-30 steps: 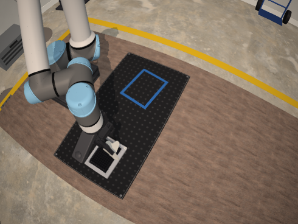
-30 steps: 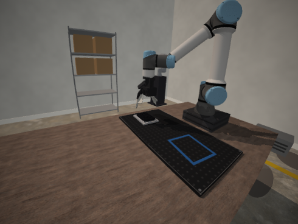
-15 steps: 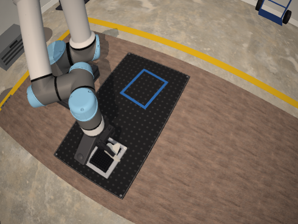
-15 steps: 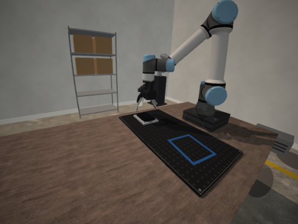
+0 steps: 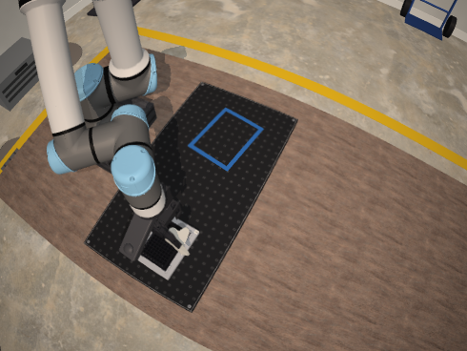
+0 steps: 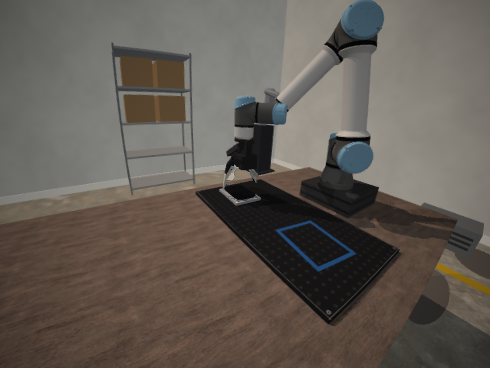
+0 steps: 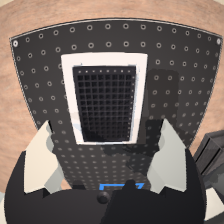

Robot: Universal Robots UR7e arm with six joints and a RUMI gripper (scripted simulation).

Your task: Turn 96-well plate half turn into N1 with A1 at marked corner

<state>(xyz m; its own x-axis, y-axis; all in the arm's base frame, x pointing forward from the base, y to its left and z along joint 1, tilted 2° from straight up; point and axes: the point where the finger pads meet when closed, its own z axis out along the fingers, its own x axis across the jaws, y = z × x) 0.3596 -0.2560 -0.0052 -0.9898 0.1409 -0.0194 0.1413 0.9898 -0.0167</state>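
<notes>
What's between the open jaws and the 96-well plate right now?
Nothing. In the exterior view the open gripper hangs over the 96-well plate in its nest, with only air between.

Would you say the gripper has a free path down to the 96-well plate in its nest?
Probably yes: the gripper hangs open above the plate, nothing lies between them, and its fingers stand wider than the plate.

A brown wooden table [image 6: 125, 280] carries a black perforated board [image 6: 260, 227]; the arm's dark base [image 6: 367, 192] sits just beside that board.
</notes>
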